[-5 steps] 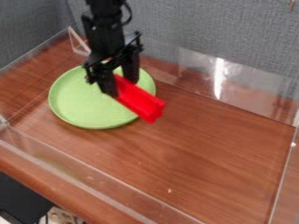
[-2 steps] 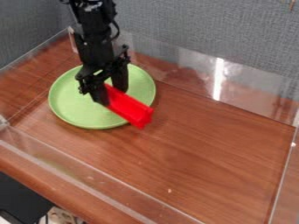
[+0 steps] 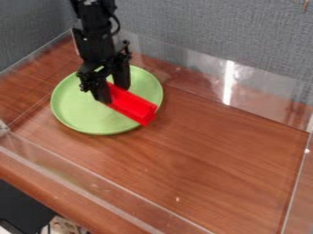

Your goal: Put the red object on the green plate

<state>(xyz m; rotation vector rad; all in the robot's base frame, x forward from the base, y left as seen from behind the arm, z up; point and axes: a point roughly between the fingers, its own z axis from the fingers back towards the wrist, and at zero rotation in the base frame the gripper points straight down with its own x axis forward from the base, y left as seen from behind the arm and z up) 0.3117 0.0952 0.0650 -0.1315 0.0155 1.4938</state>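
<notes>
Here the red block point(image 3: 131, 102) lies with its long axis running from about ten o'clock to four o'clock, its far end up under the claw and its near end reaching the rim of the lime-green plate point(image 3: 76, 110) at the plate's four o'clock side. The black claw point(image 3: 105, 89) points straight down, its fingers well apart astride the block's upper end. The plate sits on a wood-grain tabletop point(image 3: 208, 155) ringed by clear plastic walls point(image 3: 232, 78), with a grey backdrop point(image 3: 221, 27) behind; the tabletop around the plate is bare.
</notes>
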